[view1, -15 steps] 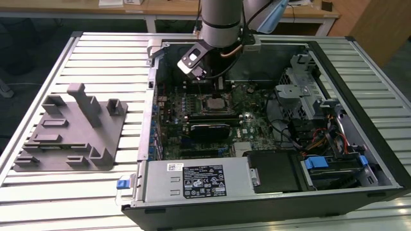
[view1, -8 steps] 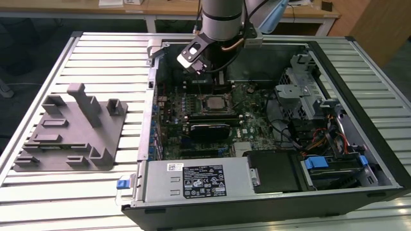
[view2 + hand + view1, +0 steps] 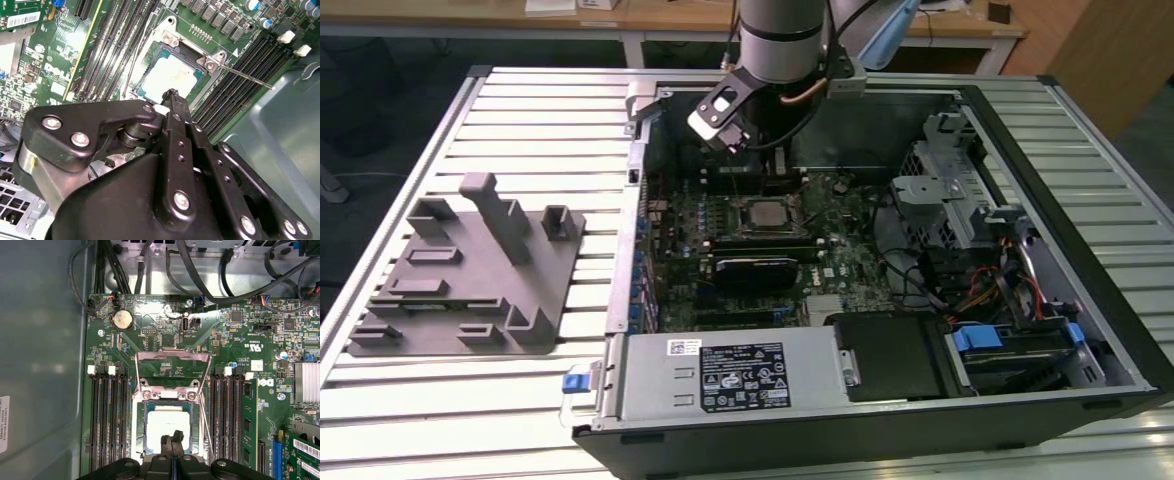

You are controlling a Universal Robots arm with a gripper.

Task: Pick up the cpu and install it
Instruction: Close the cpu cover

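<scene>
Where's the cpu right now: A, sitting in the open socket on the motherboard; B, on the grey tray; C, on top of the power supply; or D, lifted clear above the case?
A: in the first wrist view the cpu lies flat inside the socket, with the shut tips of the hand over it.
</scene>
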